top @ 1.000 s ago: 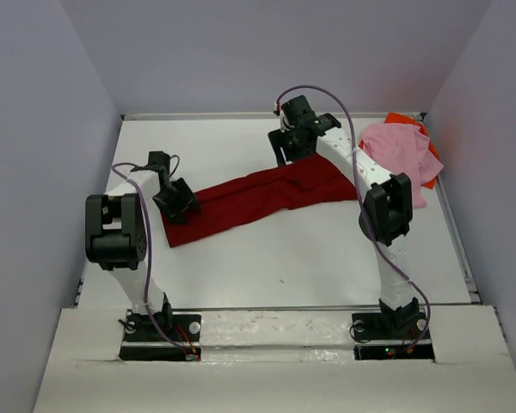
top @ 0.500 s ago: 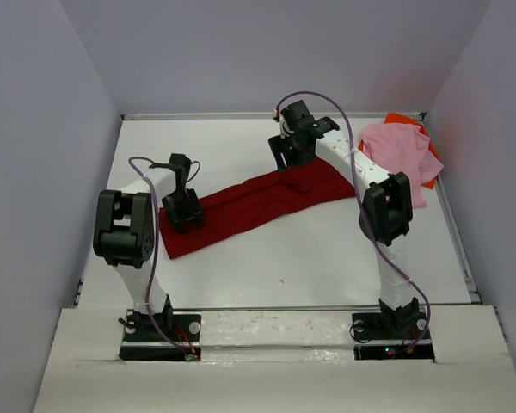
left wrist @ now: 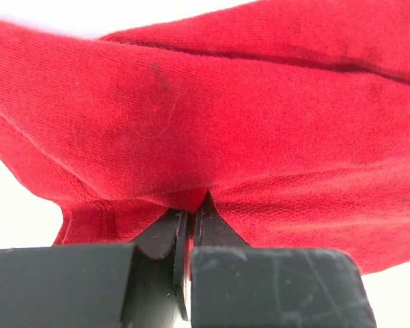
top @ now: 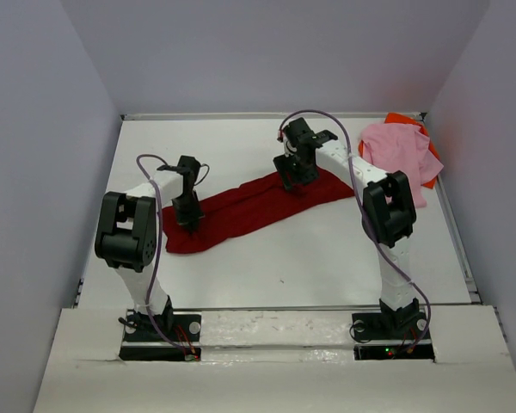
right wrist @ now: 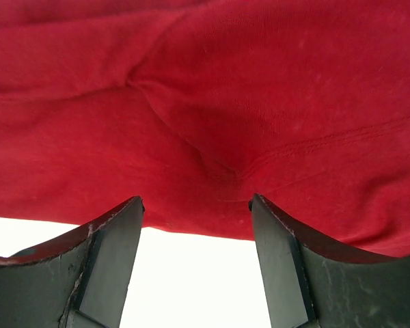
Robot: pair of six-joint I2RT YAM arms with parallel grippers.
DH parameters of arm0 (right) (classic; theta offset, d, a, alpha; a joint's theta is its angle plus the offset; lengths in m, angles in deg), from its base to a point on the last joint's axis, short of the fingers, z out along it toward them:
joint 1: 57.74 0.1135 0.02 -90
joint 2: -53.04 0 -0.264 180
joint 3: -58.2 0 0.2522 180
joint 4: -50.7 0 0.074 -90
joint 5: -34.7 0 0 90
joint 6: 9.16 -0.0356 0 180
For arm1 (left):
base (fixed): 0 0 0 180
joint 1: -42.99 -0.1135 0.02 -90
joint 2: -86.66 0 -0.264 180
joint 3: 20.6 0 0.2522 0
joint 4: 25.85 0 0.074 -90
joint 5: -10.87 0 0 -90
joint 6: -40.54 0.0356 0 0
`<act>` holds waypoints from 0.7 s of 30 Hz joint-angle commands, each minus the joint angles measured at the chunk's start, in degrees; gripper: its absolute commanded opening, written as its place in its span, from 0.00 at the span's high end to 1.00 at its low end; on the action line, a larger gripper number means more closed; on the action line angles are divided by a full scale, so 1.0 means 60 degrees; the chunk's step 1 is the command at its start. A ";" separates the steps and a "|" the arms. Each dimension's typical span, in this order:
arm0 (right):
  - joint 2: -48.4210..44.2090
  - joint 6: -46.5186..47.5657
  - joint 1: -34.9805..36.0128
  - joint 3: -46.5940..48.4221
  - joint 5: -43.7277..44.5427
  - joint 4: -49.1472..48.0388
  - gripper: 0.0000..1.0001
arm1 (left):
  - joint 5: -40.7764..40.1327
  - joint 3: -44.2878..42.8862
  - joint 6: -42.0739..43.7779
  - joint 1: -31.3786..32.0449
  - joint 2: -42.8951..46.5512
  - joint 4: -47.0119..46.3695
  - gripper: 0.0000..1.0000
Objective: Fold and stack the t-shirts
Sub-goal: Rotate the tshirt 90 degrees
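my left arm folds up and reaches forward, wrist tipped down; left gripper pinched tight on a fold of the dark red t-shirt; my right arm stretches far forward, angled leftward; right gripper points down, fingers wide apart

White table, pale lilac walls on three sides

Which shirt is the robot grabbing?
The dark red t-shirt, stretched across the middle: the left pincer pinches it. The pink t-shirt and orange t-shirt lie heaped at the far right.
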 commanded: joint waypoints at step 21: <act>0.1264 0.0229 -0.0079 0.0302 -0.0010 -0.1276 0.64 | 0.0343 0.1241 0.0010 0.0700 -0.0395 0.0897 0.97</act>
